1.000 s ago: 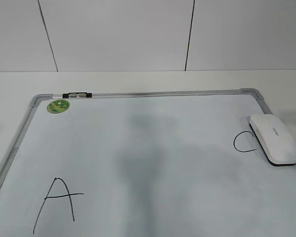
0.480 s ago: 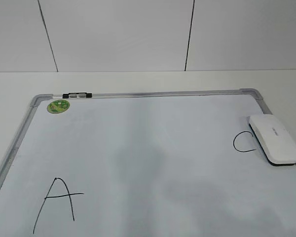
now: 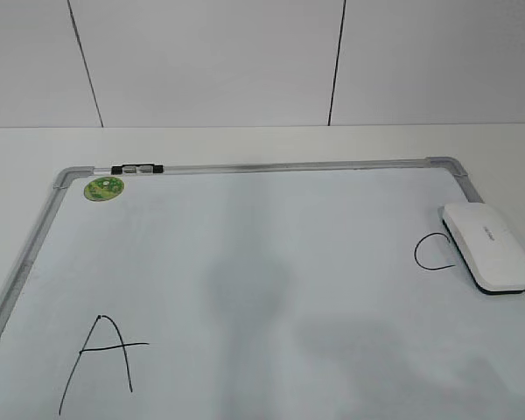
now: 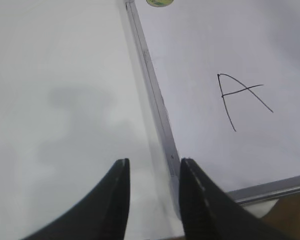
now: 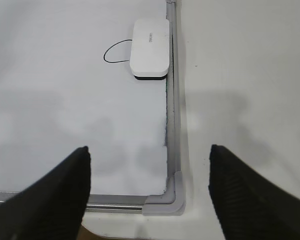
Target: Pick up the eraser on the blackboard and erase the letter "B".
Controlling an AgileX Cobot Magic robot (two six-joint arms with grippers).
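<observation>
The eraser (image 3: 488, 247), a flat white block with a dark underside, lies on the blackboard (image 3: 245, 166) by its right frame, covering the right end of a black "C" (image 3: 430, 254). A black "A" (image 3: 101, 359) is at the lower left. No letter "B" shows in any view. My right gripper (image 5: 149, 150) is open and empty above the board's near right corner, with the eraser (image 5: 150, 47) well ahead of it. My left gripper (image 4: 152, 162) is open and empty over the board's left frame (image 4: 155, 95), near the "A" (image 4: 240, 97). Neither gripper shows in the exterior view.
A round green sticker (image 3: 103, 187) sits at the board's far left corner. A small black and silver clip (image 3: 137, 168) lies on the far frame. The white table (image 3: 262, 144) surrounds the board, with a white wall behind. The table's near edge shows in the right wrist view (image 5: 115, 227).
The eraser and letters have not moved. The soft shadow on the middle of the board has faded and shifted toward the lower right.
</observation>
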